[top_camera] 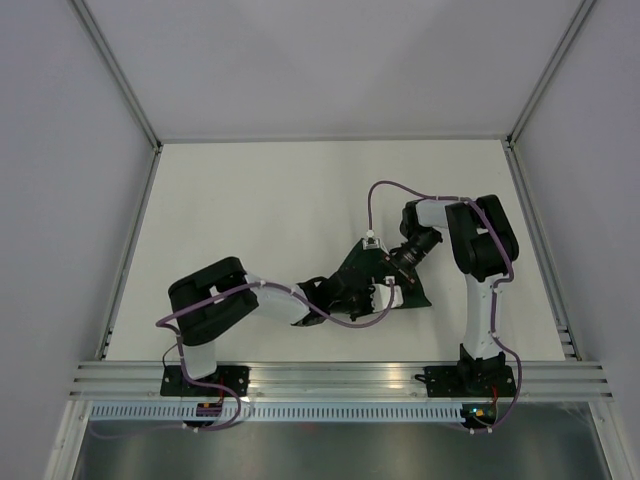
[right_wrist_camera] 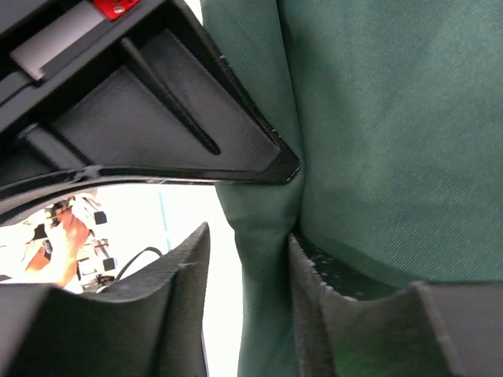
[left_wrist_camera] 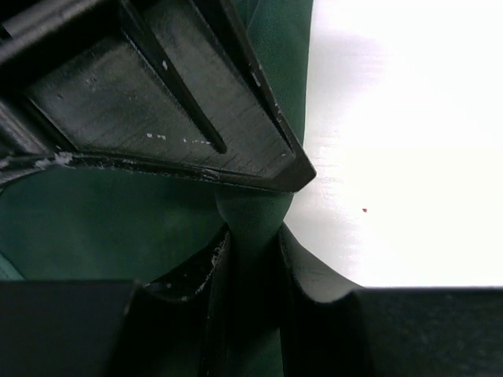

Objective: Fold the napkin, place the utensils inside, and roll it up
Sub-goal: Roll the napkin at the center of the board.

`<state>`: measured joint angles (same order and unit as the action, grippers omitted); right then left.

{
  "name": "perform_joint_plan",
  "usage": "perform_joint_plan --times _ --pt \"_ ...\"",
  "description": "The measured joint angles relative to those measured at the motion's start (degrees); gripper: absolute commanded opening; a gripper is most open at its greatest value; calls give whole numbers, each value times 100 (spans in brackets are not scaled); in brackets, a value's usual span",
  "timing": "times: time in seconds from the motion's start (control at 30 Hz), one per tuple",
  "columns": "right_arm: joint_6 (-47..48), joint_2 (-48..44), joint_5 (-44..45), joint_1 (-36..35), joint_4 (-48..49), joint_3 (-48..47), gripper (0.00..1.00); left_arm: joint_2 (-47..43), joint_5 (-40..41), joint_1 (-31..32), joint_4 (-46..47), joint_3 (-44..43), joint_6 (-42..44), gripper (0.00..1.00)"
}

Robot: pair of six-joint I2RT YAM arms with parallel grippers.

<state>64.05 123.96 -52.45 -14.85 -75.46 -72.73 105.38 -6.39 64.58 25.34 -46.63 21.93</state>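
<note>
Left gripper clamps a napkin fold (jaws tight, lower centre). Right gripper has jaws apart around it.

Tight squeeze at the near middle of the counter: the left arm and right arm meet over the napkin, with no lane between them. A cloth fold fills the gap in the left hand and the right hand. The far half and left side are wide open. Walls box the edges.
</note>
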Motion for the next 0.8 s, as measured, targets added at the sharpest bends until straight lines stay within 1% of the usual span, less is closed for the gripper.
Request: perform_joint_plan --times 0.03,0.17,0.33,0.47,0.57,0.67,0.73,0.8 --pt "4 -15 2 2 -20 -15 52 2 -81 -39 0 -4 -33 6" --pt "24 -105 24 44 -15 -116 54 35 -348 -225 55 -4 -221 6" --pt "170 -310 166 238 149 -356 55 70 -780 -516 109 13 -518 5" --pt "229 -697 153 487 260 -474 56 153 -1294 -793 151 -31 -778 4" --pt "243 -1036 66 686 363 -466 56 313 -1834 -1073 122 -201 -1047 4" --pt "225 -1456 -9 859 649 -256 58 529 -2326 -1344 -7 -470 -1307 4" --pt "142 -1808 -20 929 1016 68 60 699 -2675 -1499 -157 -706 -1482 6" --pt "-111 -2317 4 942 1615 625 62 890 -3003 -1626 -393 -986 -1615 6"
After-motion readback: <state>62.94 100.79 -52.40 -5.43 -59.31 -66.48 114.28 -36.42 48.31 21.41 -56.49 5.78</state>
